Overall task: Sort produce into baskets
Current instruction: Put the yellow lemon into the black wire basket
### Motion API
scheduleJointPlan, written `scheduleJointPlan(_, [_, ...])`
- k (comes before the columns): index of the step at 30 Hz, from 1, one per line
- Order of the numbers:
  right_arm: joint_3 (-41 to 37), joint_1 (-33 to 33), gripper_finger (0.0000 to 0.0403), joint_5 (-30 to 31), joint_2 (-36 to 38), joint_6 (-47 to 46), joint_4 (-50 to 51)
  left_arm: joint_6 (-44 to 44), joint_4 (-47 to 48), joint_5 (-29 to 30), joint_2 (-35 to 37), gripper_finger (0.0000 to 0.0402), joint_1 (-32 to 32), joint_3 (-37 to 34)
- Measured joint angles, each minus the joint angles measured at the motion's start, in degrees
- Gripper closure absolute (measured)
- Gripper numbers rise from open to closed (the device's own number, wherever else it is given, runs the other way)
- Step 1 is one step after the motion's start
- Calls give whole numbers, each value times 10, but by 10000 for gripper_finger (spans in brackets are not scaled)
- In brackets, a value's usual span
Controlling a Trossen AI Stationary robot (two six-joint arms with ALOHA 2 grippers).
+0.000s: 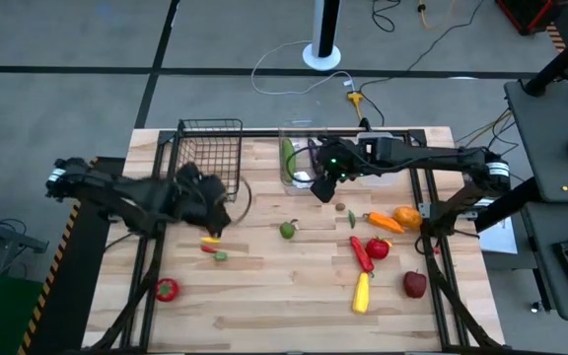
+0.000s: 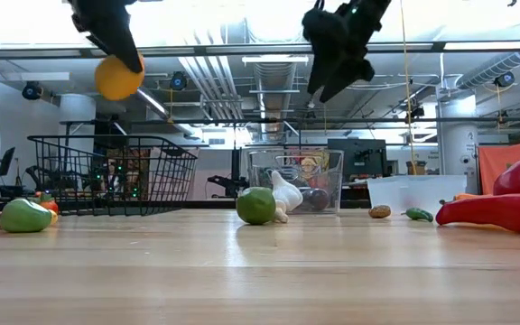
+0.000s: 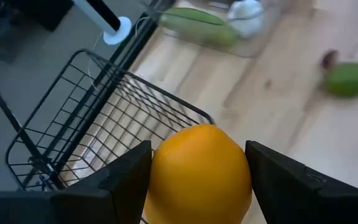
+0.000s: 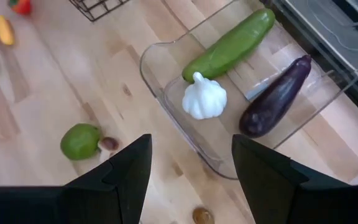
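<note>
Left wrist and low views show fingers [image 3: 129, 180] clamping the orange fruit [image 3: 199, 171].

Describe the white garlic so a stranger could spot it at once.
Start at the clear plastic bin at the table's far edge, beside the black wire basket. Inside it lie three things: a long green cucumber, a dark purple eggplant, and between them the garlic. It is the only white item there, a small ridged bulb with a pointed tip.
</note>
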State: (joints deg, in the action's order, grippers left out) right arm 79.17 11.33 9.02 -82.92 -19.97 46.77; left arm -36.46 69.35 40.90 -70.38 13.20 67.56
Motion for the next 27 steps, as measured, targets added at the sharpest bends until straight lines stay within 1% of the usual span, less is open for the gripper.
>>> scheduleJointPlan(4, [-3, -6, 188, 0, 16, 5, 3, 103, -62, -66, 31, 171, -110, -19])
scheduleJointPlan(8, [-9, -7, 188, 1, 20, 9, 4, 219, -100, -133, 33, 171, -245, -22])
scheduleJointPlan(11, [-17, -7, 188, 1, 20, 15, 3, 296, -124, -180, 15, 171, -361, -21])
scheduleJointPlan(13, [-26, -7, 188, 3, 20, 15, 2, 331, -145, -218, -6, 171, -432, -21])
scheduleJointPlan(16, [-44, -7, 188, 24, 20, 16, 3, 364, -156, -270, -49, 171, -517, -23])
scheduleJointPlan(18, [-53, -7, 188, 42, 20, 15, 2, 377, -155, -290, -79, 171, -553, -23])
scheduleJointPlan(20, [-60, -7, 188, 60, 20, 10, 2, 383, -148, -302, -106, 171, -575, -23])
scheduleJointPlan(27, [-70, -7, 188, 66, 20, 5, -4, 415, -149, -314, -172, 171, -579, -23])
